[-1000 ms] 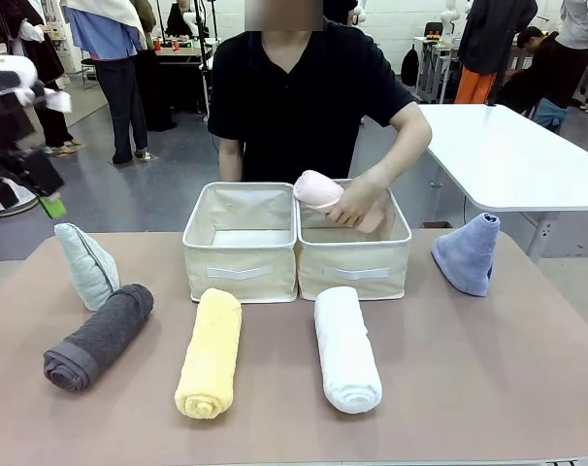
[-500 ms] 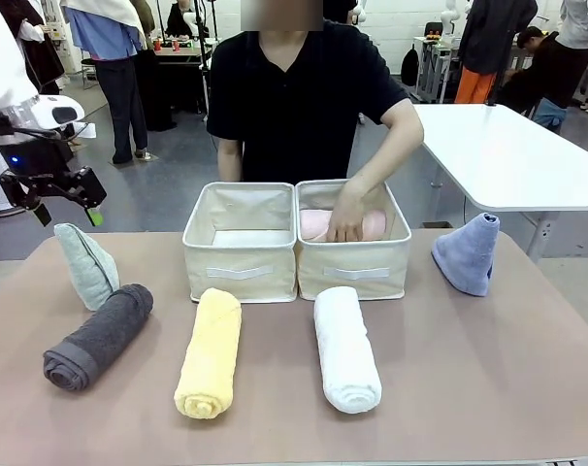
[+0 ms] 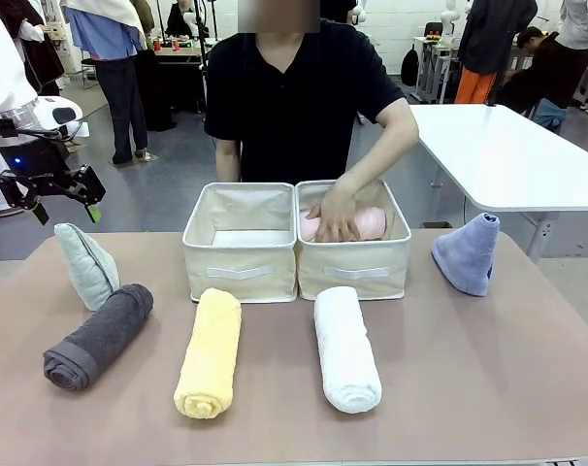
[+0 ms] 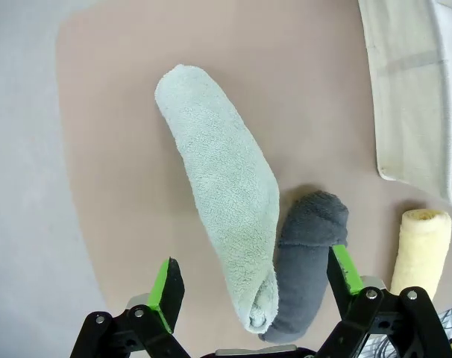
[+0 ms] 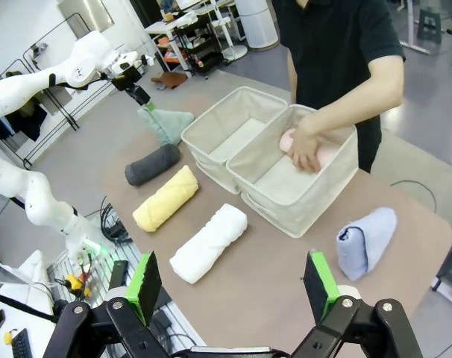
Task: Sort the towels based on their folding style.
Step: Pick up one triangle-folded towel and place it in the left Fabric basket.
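A pale mint cone towel (image 3: 85, 264) stands at the table's far left, with a dark grey roll (image 3: 98, 337) beside it. My left gripper (image 3: 65, 214) hangs open just above the mint towel (image 4: 222, 186), its fingers either side of it and apart from it. A yellow roll (image 3: 209, 351) and a white roll (image 3: 346, 348) lie in front of the bins. At the far right stands a lavender cone towel (image 3: 466, 254). The person's hand (image 3: 333, 218) presses a pink roll (image 3: 374, 223) down inside the right bin (image 3: 354, 272). High over the near side, my right gripper (image 5: 232, 285) is open and holds nothing.
The left beige bin (image 3: 241, 254) adjoins the right one at the table's middle back. The person stands behind the bins. A white table (image 3: 512, 155) and other people are farther back. Bare brown tabletop (image 3: 488, 369) lies at the front right.
The person has lowered the pink roll into the right bin and keeps a hand on it. My left arm has swung in over the mint towel and has steadied there.
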`<state>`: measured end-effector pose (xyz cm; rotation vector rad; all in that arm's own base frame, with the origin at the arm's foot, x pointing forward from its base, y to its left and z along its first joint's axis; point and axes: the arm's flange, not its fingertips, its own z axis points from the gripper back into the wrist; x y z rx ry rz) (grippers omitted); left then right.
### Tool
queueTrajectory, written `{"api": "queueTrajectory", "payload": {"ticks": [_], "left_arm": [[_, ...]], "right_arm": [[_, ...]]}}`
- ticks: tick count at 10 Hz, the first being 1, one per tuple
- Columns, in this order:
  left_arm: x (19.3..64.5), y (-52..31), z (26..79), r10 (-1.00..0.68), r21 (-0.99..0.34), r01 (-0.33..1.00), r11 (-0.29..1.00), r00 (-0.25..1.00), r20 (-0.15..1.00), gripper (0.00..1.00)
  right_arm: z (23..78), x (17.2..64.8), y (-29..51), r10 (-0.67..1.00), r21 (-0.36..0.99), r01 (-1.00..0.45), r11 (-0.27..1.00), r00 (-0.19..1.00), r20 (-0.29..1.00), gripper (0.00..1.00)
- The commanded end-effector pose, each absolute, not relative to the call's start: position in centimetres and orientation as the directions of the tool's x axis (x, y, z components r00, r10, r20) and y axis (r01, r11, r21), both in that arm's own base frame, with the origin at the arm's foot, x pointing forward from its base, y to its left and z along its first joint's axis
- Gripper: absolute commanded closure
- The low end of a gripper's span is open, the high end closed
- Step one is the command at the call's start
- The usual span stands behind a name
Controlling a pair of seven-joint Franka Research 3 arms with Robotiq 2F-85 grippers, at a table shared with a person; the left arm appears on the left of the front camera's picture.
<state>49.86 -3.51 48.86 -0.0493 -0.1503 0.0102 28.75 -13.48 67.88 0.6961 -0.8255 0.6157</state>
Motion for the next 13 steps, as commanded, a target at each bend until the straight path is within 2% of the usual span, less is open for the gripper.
{"api": "queueTrajectory", "payload": {"ticks": [1,4,6,11,13], "left_arm": [[50.1,-3.6,48.4,0.008,-0.042,-0.001,0.999,0.988,0.154,0.0],[50.0,-3.6,48.5,0.012,-0.049,-0.005,0.999,0.99,0.143,0.0],[48.6,-4.4,46.8,0.13,0.021,-0.133,0.991,0.984,0.119,0.0],[49.0,-4.6,45.8,0.234,0.04,-0.24,0.97,0.966,0.113,0.0],[49.5,-4.7,45.0,0.232,0.014,-0.234,0.972,0.969,0.089,0.0]], "right_arm": [[67.7,28.8,-13.5,0.226,0.306,-0.713,0.63,0.545,0.807,0.0],[67.7,28.8,-13.5,0.226,0.306,-0.713,0.63,0.545,0.807,0.0],[67.7,28.8,-13.5,0.226,0.306,-0.713,0.63,0.545,0.807,0.0],[67.7,28.8,-13.5,0.226,0.306,-0.713,0.63,0.545,0.807,0.0],[67.7,28.8,-13.5,0.226,0.306,-0.713,0.63,0.545,0.807,0.0]]}}
